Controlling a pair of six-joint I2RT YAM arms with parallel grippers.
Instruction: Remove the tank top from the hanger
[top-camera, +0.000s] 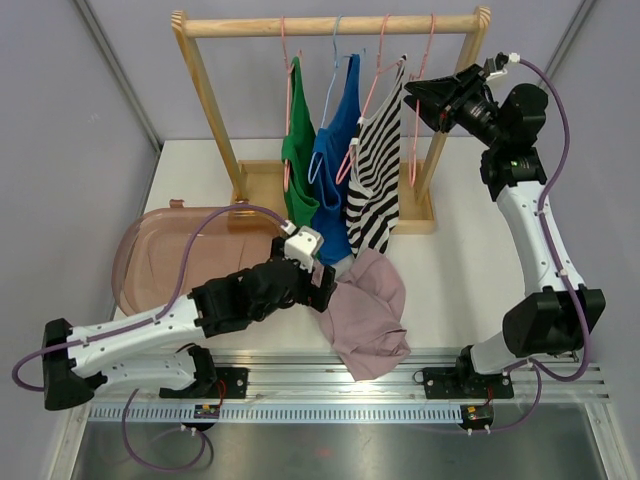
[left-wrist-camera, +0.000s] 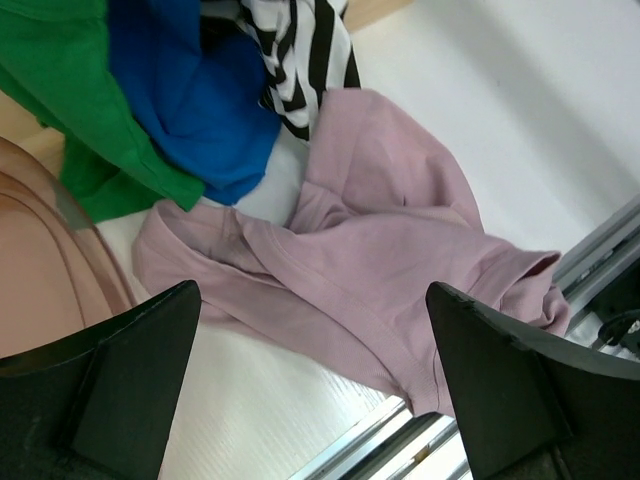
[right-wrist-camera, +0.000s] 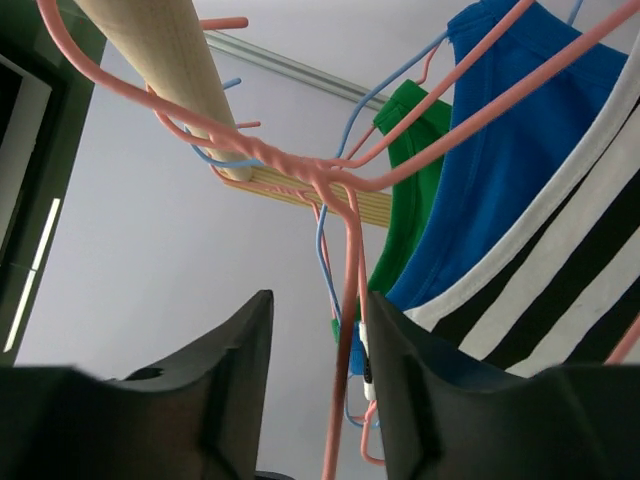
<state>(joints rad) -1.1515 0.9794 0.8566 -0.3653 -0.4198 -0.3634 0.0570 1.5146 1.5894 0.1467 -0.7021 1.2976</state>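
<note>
A mauve tank top lies crumpled on the table by the front rail, off any hanger; it also shows in the left wrist view. My left gripper is open and empty, jaws wide, well above its left edge. Green, blue and striped tank tops hang on the wooden rack. My right gripper is up at the rack's right end, open, with the wire of a bare pink hanger between its jaws, close to the right finger.
A translucent pink tray sits at the table's left, beside my left arm. The rack's wooden base and right post stand behind the clothes. A metal rail runs along the near edge.
</note>
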